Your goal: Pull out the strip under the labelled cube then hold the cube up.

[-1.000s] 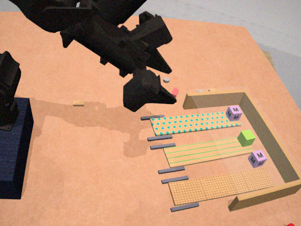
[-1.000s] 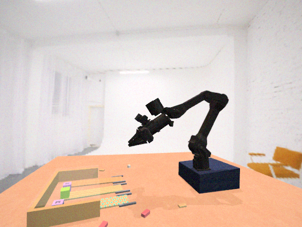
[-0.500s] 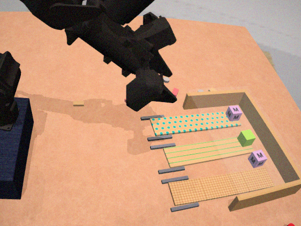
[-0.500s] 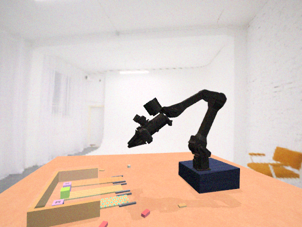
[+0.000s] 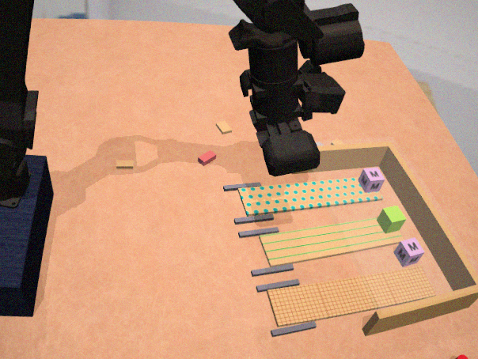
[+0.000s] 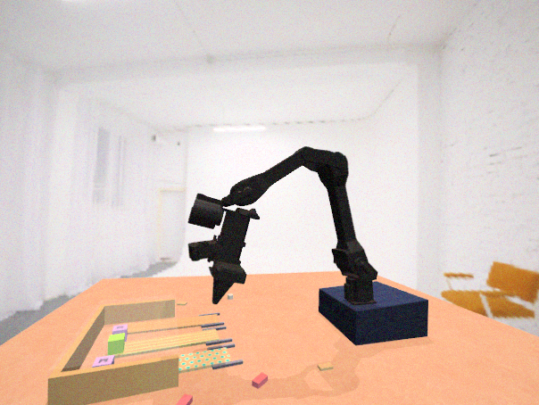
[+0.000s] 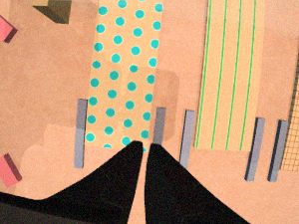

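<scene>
A lilac cube marked M [image 5: 371, 179] [image 6: 103, 361] rests on the far end of the strip with teal dots [image 5: 309, 194] [image 6: 205, 358] [image 7: 122, 81]. A second lilac M cube [image 5: 409, 252] [image 6: 120, 330] stands between the other two strips, seemingly on the table. A plain green cube [image 5: 391, 219] [image 6: 116, 343] rests on the far end of the green-lined strip [image 5: 328, 245] [image 6: 169, 344] [image 7: 231, 74]. The grid strip [image 5: 348, 296] [image 7: 294, 143] bears no cube. My gripper [image 5: 278, 171] [image 6: 216, 302] [image 7: 145, 151] is shut and empty, pointing down above the dotted strip's near end.
A tan wall [image 5: 431, 221] [image 6: 111, 379] encloses the cubes on three sides. Short grey rails [image 5: 272, 270] [image 7: 81, 133] flank each strip's near end. A red block [image 5: 206, 157] [image 6: 260, 380] [image 7: 10, 170] lies outside the wall. The arm stands on a dark blue base [image 5: 20, 237] [image 6: 388, 321].
</scene>
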Robot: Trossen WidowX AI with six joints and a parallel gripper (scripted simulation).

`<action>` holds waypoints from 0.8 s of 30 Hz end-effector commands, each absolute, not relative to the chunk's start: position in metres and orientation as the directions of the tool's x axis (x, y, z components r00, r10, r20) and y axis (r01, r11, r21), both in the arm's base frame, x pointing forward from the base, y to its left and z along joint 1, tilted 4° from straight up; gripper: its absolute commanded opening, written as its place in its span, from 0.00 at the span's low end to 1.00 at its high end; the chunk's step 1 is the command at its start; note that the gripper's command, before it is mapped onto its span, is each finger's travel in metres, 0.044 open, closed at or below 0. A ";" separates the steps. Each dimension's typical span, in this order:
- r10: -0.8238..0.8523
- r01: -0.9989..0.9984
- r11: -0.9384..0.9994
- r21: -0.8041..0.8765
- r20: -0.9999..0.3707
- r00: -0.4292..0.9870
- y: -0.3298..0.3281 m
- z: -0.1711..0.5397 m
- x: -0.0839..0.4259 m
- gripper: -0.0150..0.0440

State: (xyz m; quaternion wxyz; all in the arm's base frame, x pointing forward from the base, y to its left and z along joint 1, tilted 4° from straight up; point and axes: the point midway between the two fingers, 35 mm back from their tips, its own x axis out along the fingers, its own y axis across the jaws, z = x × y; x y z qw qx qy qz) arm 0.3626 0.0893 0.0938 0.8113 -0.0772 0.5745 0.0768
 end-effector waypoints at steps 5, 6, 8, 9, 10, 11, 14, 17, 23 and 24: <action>-0.018 -0.280 0.959 -0.046 -0.995 0.102 0.105 0.061 0.365 0.25; -0.018 -0.280 0.959 -0.046 -0.995 0.102 0.105 0.061 0.365 0.25; -0.018 -0.280 0.959 -0.046 -0.995 0.102 0.105 0.060 0.365 0.25; -0.018 -0.280 0.959 -0.046 -0.995 0.102 0.105 0.059 0.365 0.25; -0.018 -0.280 0.959 -0.046 -0.995 0.102 0.105 0.058 0.365 0.25; -0.018 -0.280 0.959 -0.046 -0.995 0.102 0.106 0.057 0.366 0.25; -0.018 -0.280 0.959 -0.046 -0.995 0.102 0.106 0.052 0.366 0.25; -0.018 -0.280 0.959 -0.046 -0.995 0.102 0.106 0.047 0.367 0.25; -0.018 -0.280 0.959 -0.046 -0.995 0.102 0.106 0.037 0.369 0.25; -0.018 -0.280 0.959 -0.046 -0.995 0.102 0.106 0.035 0.369 0.25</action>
